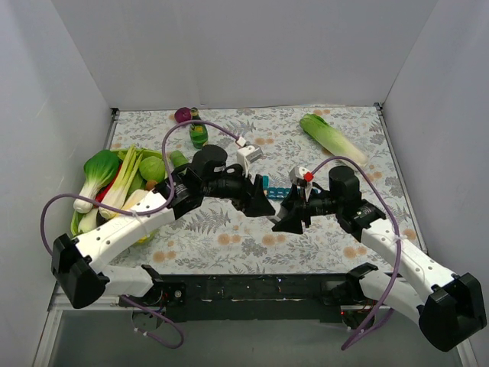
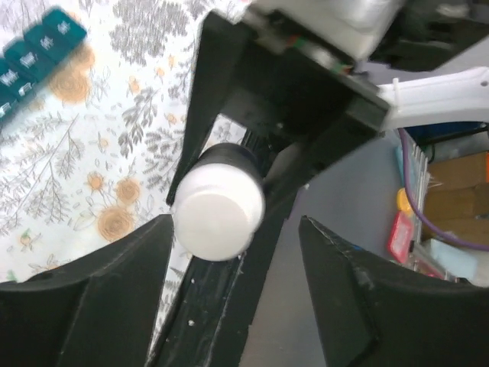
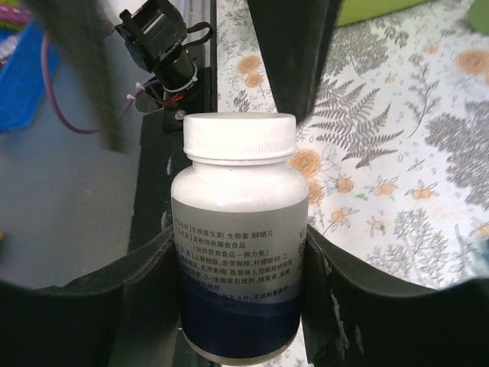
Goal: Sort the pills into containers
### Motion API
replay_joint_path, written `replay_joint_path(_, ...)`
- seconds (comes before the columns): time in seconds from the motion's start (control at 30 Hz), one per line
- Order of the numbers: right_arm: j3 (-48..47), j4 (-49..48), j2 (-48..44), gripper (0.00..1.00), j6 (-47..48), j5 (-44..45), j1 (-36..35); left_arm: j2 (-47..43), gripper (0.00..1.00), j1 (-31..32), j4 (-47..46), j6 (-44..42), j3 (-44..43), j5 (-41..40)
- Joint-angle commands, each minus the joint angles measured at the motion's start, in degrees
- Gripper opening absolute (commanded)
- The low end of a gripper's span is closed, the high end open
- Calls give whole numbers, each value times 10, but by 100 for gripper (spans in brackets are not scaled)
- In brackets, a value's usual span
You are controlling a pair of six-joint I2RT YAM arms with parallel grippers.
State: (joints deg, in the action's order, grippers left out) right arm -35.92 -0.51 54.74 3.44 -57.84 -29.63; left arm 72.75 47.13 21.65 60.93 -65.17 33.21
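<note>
My right gripper point(image 3: 238, 264) is shut on a white pill bottle point(image 3: 238, 229) with a white cap and a grey and blue label, held above the table's near edge. My left gripper point(image 2: 235, 256) is open and faces it. The bottle's cap point(image 2: 219, 212) sits just ahead of the left fingertips, close to the left finger point(image 2: 114, 283) and not gripped. In the top view the two grippers meet at mid table, left point(image 1: 260, 202) and right point(image 1: 290, 218). The teal pill box point(image 1: 276, 191) lies just behind them and also shows in the left wrist view point(image 2: 38, 50); the lid at its left end is open.
A green tray of bok choy and other toy vegetables point(image 1: 114, 183) stands at the left. A green bottle point(image 1: 199, 134) and a purple item point(image 1: 183, 115) lie at the back. A lettuce point(image 1: 330, 138) lies at the back right. White walls enclose the floral table.
</note>
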Motion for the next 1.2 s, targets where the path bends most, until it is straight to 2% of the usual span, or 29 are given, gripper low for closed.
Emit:
replay_joint_path(0.0,16,-44,5,1,-100,-37,19,-64,77,2,-50,-7,-1,-21)
replay_joint_path(0.03,14,-38,3,1,-93,-35,19,-76,91,1,-52,7,1,-44)
replay_joint_path(0.07,10,-32,2,1,-85,-34,20,-82,97,0,-58,21,9,-57)
replay_joint_path(0.1,8,-23,0,1,-74,-32,19,-89,98,-2,-64,46,15,-61)
replay_joint_path(0.23,7,-15,-2,1,-63,-27,19,-93,98,-10,-64,85,26,-40)
replay_joint_path(0.33,8,-16,-3,1,-60,-25,19,-67,98,-10,-21,101,5,-30)
replay_joint_path(0.43,6,-15,-3,1,-57,-22,19,-30,92,-11,10,106,-13,-12)
replay_joint_path(0.57,3,-11,-4,1,-51,-19,19,5,79,-10,11,116,-20,11)
replay_joint_path(0.7,2,-5,-5,1,-45,-17,19,32,60,-10,7,118,-24,47)
replay_joint_path(0.8,2,-4,-5,1,-43,-17,19,37,51,-10,1,118,-23,67)
replay_joint_path(0.83,2,-4,-5,1,-43,-16,19,37,45,-10,-3,118,-21,77)
replay_joint_path(0.9,3,-5,-4,1,-42,-16,19,37,40,-10,-14,122,-15,88)
replay_joint_path(1.0,3,-5,-4,1,-41,-16,20,39,16,-10,-20,123,-8,97)
replay_joint_path(1.03,3,-5,-4,1,-41,-16,20,38,11,-10,-22,124,-6,98)
replay_joint_path(1.07,3,-3,-4,1,-39,-17,19,39,0,-10,-26,125,-3,104)
replay_joint_path(1.17,2,2,-4,1,-36,-17,20,36,0,-10,-31,130,5,102)
